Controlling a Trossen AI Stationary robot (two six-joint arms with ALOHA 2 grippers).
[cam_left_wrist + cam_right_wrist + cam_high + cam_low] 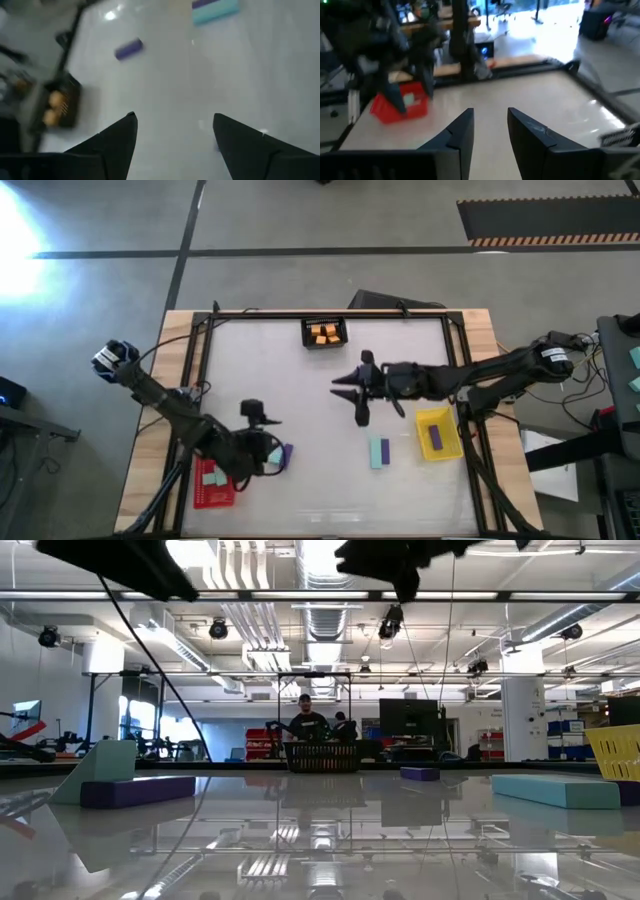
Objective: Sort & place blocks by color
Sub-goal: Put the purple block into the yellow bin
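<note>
My left gripper (270, 454) (172, 125) is open above the table's near left part. A teal block (274, 454) and a purple block (287, 454) lie beside it, seen in the low view as a teal piece (100, 772) against a purple block (137, 790). My right gripper (348, 402) (490, 122) is open above the table's middle and touches nothing. A teal block with a purple one against it (379, 452) (215, 10) lies near the yellow tray. A lone purple block (129, 48) (420, 773) lies mid-table; the right gripper hides it in the high view.
A red tray (200, 498) (400, 105) at the near left holds teal blocks. A black tray (325, 333) (62, 102) at the far edge holds orange blocks. A yellow tray (445, 448) on the right holds a purple block (435, 437). People stand in the room behind the table.
</note>
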